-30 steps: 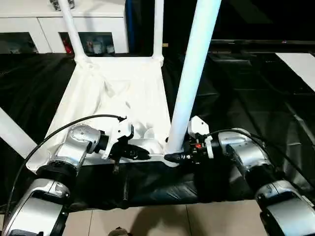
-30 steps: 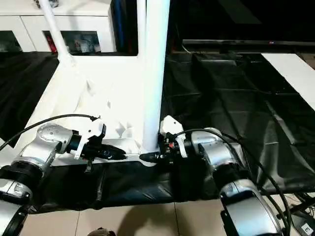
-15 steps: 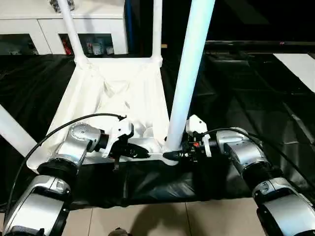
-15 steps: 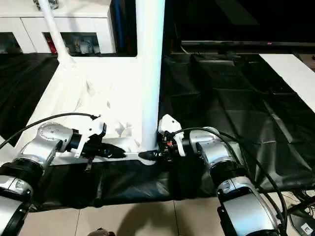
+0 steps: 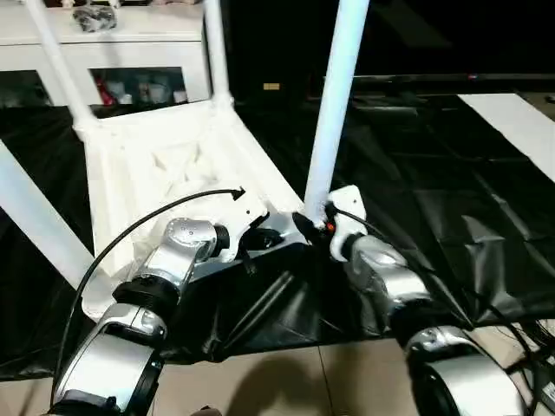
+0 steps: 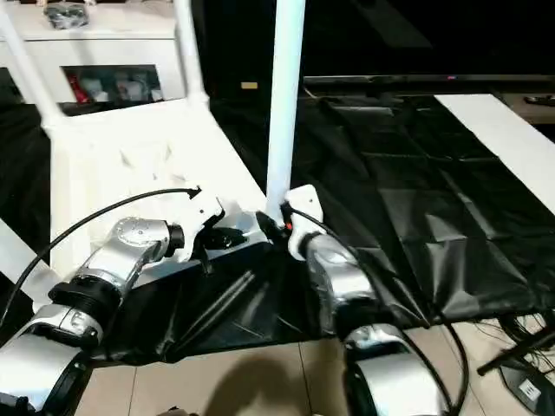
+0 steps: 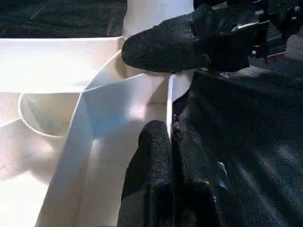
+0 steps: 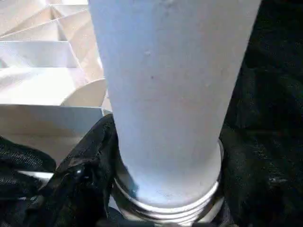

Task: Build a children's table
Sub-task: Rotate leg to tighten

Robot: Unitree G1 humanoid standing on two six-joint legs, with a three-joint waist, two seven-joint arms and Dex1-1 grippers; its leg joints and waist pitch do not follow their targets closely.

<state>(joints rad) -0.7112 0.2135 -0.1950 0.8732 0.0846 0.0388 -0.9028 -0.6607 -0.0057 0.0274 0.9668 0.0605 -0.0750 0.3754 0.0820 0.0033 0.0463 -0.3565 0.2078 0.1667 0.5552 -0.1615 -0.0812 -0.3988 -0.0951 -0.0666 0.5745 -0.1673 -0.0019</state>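
The children's table lies upside down on a black cloth, its ribbed underside (image 5: 165,165) facing up. The near right leg (image 5: 334,104) stands in its corner socket. Two legs rise at the far corners (image 5: 56,65) (image 5: 215,52), and a fourth (image 5: 35,221) slants off to the left. My left gripper (image 5: 260,240) is shut on the thin near rim (image 7: 169,101) beside that corner. My right gripper (image 5: 305,227) is closed around the leg's base, with a black finger (image 8: 87,163) against the tube (image 8: 170,94) just above its threaded end.
A white cabinet with glass doors (image 5: 130,52) stands behind the table. The black cloth (image 5: 451,191) spreads wide to the right, where a white board (image 5: 520,117) lies on it. Pale floor tiles (image 5: 286,381) run along the cloth's front edge, with cables (image 6: 520,347) at the right.
The table has swung. The table top now sits turned on the cloth, its near right corner farther from the cloth's front edge. Both grippers have kept their holds.
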